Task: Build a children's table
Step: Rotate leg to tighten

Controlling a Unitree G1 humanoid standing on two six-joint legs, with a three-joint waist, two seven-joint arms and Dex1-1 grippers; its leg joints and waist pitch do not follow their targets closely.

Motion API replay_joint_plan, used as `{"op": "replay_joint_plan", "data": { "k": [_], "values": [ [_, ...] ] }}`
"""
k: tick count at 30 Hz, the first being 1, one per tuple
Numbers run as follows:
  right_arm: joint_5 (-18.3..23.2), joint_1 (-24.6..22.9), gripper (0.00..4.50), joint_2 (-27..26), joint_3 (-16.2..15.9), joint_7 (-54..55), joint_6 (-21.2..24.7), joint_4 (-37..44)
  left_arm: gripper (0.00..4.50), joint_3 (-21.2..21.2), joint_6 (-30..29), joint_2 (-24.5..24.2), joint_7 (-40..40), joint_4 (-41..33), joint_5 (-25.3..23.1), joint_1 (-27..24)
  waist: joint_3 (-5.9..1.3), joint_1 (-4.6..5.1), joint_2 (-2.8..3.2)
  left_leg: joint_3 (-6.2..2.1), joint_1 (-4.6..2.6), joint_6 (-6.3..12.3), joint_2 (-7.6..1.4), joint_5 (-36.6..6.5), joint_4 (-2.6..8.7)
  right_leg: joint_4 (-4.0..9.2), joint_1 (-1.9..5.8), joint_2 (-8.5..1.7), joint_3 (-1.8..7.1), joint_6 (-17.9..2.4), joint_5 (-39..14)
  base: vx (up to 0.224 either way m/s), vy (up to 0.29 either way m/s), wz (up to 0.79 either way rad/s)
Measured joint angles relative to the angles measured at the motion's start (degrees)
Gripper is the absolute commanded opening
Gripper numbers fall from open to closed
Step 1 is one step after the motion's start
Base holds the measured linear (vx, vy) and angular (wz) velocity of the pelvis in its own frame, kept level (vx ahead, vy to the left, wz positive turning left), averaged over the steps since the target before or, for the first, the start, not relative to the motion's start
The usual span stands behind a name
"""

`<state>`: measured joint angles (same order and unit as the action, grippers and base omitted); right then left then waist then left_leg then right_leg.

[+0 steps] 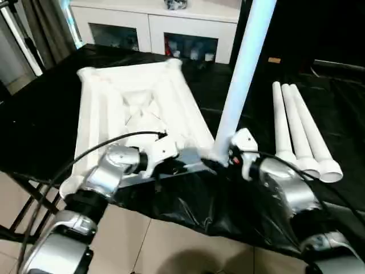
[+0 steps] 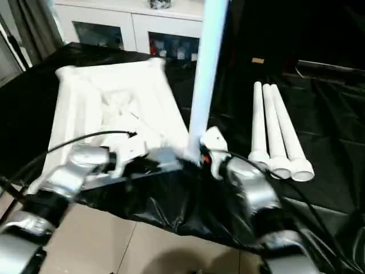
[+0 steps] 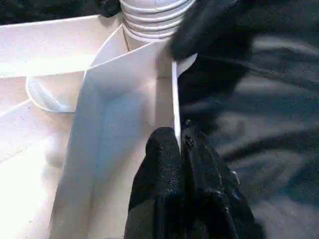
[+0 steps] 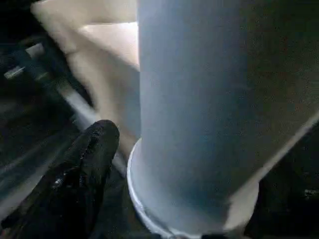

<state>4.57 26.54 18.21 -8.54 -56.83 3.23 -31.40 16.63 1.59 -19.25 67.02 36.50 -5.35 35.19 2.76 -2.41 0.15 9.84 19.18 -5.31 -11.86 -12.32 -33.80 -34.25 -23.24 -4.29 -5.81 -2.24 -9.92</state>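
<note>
One leg [image 1: 242,74] stands upright in the near corner socket of the upturned white tabletop [image 1: 137,108] between both claws, the left claw [image 3: 180,149] pinched shut on the top's thin near edge, the right claw [image 4: 149,164] spread wide around the leg's base, three spare legs [image 1: 299,131] lying well beyond it on the black surface [image 1: 342,114].

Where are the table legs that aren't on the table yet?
Three loose legs lie side by side on the black cloth, on the robot's right, beyond the standing leg and the tabletop.
</note>
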Motion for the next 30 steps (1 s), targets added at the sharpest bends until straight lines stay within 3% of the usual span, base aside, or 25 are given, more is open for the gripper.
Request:
{"op": "replay_joint_plan", "data": {
  "k": [5,7,18,23,24,30],
  "values": [
    [0.73,-0.07,3.72,2.48,-1.39,-6.49,2.04,1.91,0.00,0.26,0.87,-0.87,3.50,0.62,0.39,0.37,0.00,-0.26,-0.01,0.01,-0.03,-0.01,-0.01,0.01,-0.02,-0.05,0.00,0.00,0.00,0.00,0.00,0.000,0.000,0.00],
    [1.49,-0.06,3.41,2.85,-1.42,-7.94,2.73,1.96,0.00,0.51,1.18,-0.99,4.17,0.84,0.62,0.51,0.00,-0.43,-0.01,0.01,-0.03,-0.02,-0.01,0.01,-0.03,-0.05,0.00,0.00,0.01,0.00,0.00,0.000,0.000,0.00],
    [1.85,-0.59,2.76,1.76,-0.72,-6.90,4.14,2.51,0.00,0.47,0.97,-1.43,5.69,1.84,0.67,1.12,0.00,-0.73,-0.01,0.02,-0.10,-0.10,-0.01,-0.02,-0.04,-0.08,0.02,0.00,0.02,0.01,0.00,0.000,0.000,0.00],
    [0.00,-0.26,2.72,-3.83,2.78,8.15,2.90,-0.63,0.00,-0.93,-3.04,1.54,-2.90,2.10,-0.97,1.24,-0.02,0.36,-0.04,0.01,-0.22,-0.36,0.03,-0.01,-0.09,-0.12,0.13,-0.02,0.07,0.28,-0.13,0.000,0.000,0.00],
    [-0.68,0.64,2.72,-6.49,4.82,14.91,2.86,-2.58,0.00,-1.37,-5.00,3.81,-7.27,2.19,-1.82,1.29,-0.02,0.60,-0.04,0.01,-0.23,-0.37,0.03,0.00,-0.11,-0.11,0.15,-0.02,0.08,0.30,-0.13,0.000,0.000,0.00],
    [-2.50,4.37,2.71,-12.91,9.27,36.45,3.10,-8.02,0.00,-2.17,-10.14,11.50,-19.34,2.10,-3.53,1.45,-0.09,0.64,0.07,0.00,-0.19,-0.35,0.06,0.02,-0.10,-0.06,0.17,-0.03,0.09,0.33,-0.12,0.000,0.000,0.00]
  ]
}}
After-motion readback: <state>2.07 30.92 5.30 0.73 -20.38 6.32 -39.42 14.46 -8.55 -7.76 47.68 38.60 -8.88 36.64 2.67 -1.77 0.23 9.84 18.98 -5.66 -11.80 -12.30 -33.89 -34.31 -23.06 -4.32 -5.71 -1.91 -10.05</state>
